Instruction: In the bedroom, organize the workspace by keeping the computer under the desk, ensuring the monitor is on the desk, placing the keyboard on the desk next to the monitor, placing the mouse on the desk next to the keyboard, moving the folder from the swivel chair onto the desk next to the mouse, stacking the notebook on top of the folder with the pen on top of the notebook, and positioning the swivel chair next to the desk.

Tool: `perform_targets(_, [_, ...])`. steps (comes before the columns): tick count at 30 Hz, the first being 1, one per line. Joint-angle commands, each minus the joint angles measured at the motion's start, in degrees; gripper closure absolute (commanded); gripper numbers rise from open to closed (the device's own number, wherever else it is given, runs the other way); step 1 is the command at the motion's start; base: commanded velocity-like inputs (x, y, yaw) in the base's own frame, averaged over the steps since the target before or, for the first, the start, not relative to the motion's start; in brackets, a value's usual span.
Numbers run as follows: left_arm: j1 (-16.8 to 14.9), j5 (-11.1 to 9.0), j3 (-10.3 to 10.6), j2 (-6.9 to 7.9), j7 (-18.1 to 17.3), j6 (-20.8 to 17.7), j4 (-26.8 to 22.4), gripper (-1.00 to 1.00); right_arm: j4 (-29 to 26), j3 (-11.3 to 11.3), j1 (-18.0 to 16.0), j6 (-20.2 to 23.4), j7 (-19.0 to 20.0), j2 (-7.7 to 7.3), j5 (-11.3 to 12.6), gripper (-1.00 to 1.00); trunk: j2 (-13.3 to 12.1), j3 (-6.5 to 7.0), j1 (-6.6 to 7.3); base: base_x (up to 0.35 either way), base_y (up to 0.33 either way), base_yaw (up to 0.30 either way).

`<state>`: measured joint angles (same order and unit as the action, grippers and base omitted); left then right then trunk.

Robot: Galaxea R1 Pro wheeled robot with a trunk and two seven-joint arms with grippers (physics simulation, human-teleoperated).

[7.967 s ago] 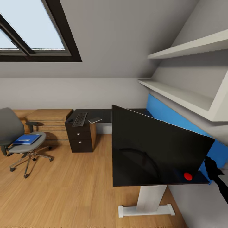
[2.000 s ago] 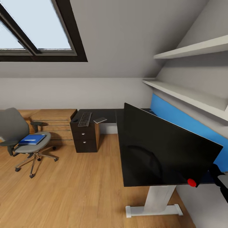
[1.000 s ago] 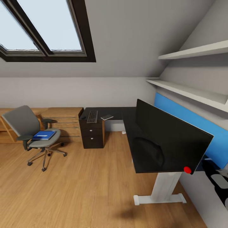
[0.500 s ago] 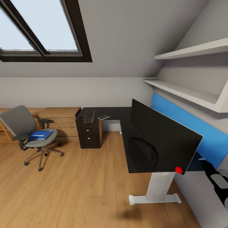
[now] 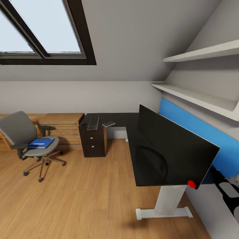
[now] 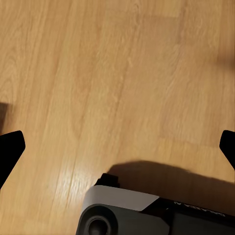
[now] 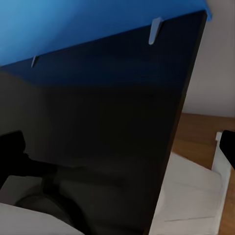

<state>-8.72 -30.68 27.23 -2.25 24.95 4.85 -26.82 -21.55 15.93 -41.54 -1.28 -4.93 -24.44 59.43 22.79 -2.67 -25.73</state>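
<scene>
**Robot stands by the desk, folder across the room on the chair**

Bedroom under a sloping roof. A dark desk (image 5: 146, 159) runs along the blue wall, with the monitor (image 5: 176, 149) upright at its near end. Keyboard (image 5: 93, 123) and a small flat item, possibly the notebook (image 5: 109, 124), lie on the far end above the drawers (image 5: 93, 144). The blue folder (image 5: 40, 143) rests on the swivel chair (image 5: 31, 146), well apart from both grippers. The left gripper (image 6: 117, 147) hangs wide open over bare floor; the right gripper (image 7: 117, 142) is spread wide over the desk edge. Judged best: drive near the chair before reaching.
</scene>
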Motion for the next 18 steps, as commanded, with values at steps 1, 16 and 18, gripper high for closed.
perform_targets(1, [-0.1, -0.6, 0.5, 0.05, 0.4, 0.3, 0.0, -1.0, -0.1, -0.3, -0.1, -0.1, -0.2, 0.0, 0.6, -1.0, 0.1, -0.13, -0.05, 0.093, 0.009, 0.0])
perform_targets(16, [-0.1, -0.6, 0.5, 0.05, 0.4, 0.3, 0.0, -1.0, -0.2, -5.9, -0.1, 0.2, -0.6, 0.1, 0.6, -1.0, 0.1, -0.13, -0.05, 0.009, 0.001, 0.0])
perform_targets(18, [-0.1, -0.6, 0.5, 0.05, 0.4, 0.4, 0.0, -1.0, -0.2, -6.3, -0.1, 0.2, -0.7, 0.1, 0.6, -1.0, 0.1, -0.13, -0.05, 0.0, 0.0, 0.0])
